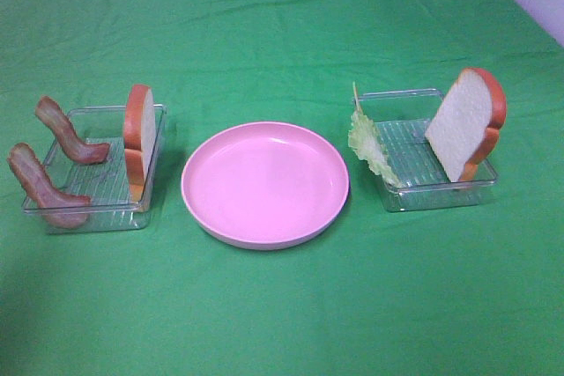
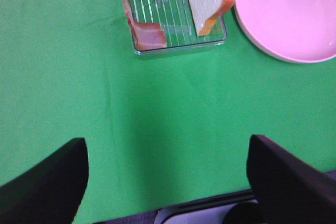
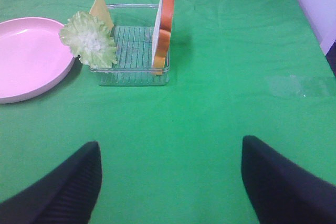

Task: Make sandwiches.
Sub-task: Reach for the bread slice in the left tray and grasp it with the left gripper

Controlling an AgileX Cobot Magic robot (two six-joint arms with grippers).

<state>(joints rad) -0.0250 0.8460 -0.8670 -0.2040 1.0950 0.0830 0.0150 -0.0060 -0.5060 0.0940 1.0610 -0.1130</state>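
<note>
Green cloth [image 1: 282,323] covered the table, where a round pink plate [image 1: 264,184] sat between two clear plastic trays. The left tray [image 1: 88,216] held two curled reddish-brown bacon strips [image 1: 69,136] and an upright white bread slice [image 1: 139,134] with orange-brown crust, and the right tray [image 1: 432,193] a pale green lettuce leaf [image 1: 368,143], a thin yellow cheese slice [image 3: 101,8] and a second bread slice [image 1: 465,125], leaning. The left gripper [image 2: 168,145] and right gripper [image 3: 170,148] hovered over bare cloth apart from the trays, jaws wide open, gripping nothing.
</note>
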